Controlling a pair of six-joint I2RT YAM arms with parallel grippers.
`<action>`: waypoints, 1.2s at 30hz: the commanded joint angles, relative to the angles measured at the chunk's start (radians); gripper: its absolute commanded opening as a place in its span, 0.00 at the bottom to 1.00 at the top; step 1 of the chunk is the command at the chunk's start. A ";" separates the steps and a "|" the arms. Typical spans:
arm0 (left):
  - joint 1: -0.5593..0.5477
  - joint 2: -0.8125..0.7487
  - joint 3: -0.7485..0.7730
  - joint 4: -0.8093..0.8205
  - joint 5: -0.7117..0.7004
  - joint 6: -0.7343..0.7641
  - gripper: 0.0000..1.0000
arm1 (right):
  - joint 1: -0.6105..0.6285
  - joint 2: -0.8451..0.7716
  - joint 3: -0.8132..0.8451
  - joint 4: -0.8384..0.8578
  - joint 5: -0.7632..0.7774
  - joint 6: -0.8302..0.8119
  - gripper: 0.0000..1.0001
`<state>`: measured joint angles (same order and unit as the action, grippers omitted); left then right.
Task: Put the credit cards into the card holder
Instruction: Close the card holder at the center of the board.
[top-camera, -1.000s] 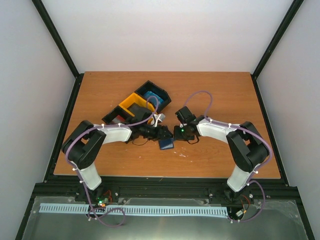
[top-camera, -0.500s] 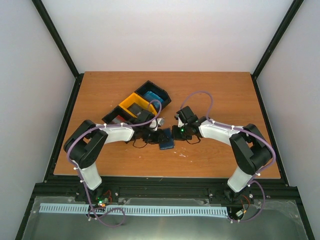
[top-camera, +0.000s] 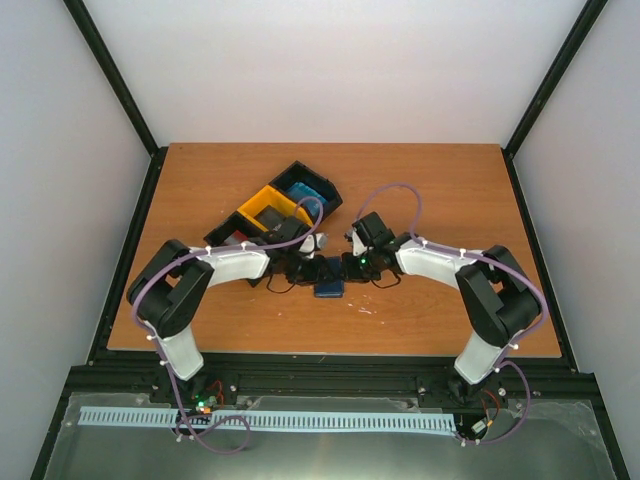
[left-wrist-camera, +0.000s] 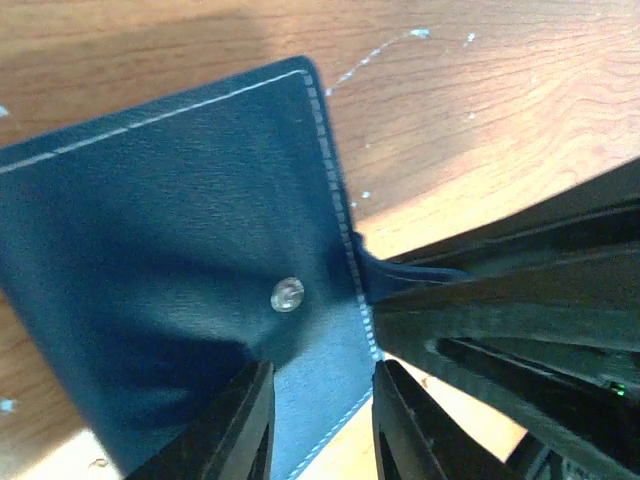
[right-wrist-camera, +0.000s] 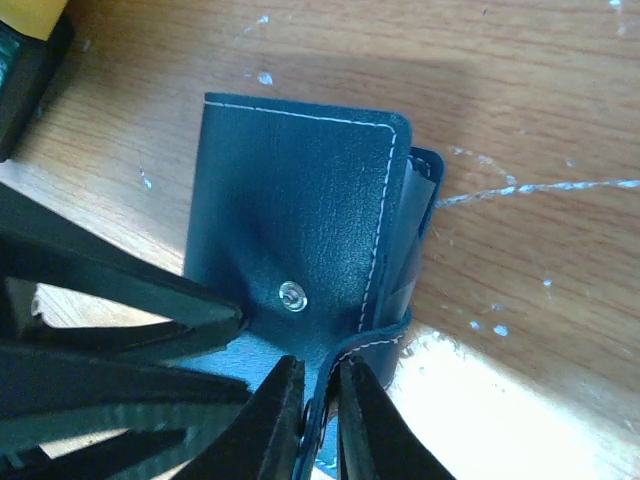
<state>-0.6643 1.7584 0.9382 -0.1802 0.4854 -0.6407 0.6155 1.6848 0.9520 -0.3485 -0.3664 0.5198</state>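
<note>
The card holder (top-camera: 328, 279), a navy wallet with white stitching and a metal snap, lies on the wooden table between both grippers. It also shows in the left wrist view (left-wrist-camera: 170, 270) and the right wrist view (right-wrist-camera: 300, 210). My right gripper (right-wrist-camera: 322, 425) is shut on the holder's closing tab and lifts that tab off the body. My left gripper (left-wrist-camera: 318, 430) is open, its fingers straddling the holder's near corner just below the snap. No credit card shows clearly; only a small reddish patch (top-camera: 237, 240) sits in the bin's nearest section.
A black-and-yellow three-section bin (top-camera: 268, 206) stands diagonally behind the left arm, with a brighter blue bundle (top-camera: 303, 190) in its far section. Both arms meet at the table's middle, near the front. A corner of the bin shows in the right wrist view (right-wrist-camera: 25, 60).
The two grippers have drawn closer together around the card holder. The holder has shifted slightly up and left on the table.
</note>
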 joint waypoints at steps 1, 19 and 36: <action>-0.005 -0.050 0.022 0.011 0.052 -0.043 0.31 | -0.003 0.046 0.039 -0.021 -0.036 -0.032 0.13; -0.004 -0.109 -0.041 -0.110 -0.214 -0.179 0.53 | -0.003 0.136 0.133 -0.153 0.020 -0.043 0.14; 0.061 -0.004 -0.081 0.009 -0.071 -0.191 0.39 | 0.007 0.211 0.181 -0.189 -0.025 -0.046 0.13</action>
<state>-0.6285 1.7199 0.8829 -0.2111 0.3321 -0.8291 0.6167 1.8572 1.1259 -0.5201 -0.3828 0.4858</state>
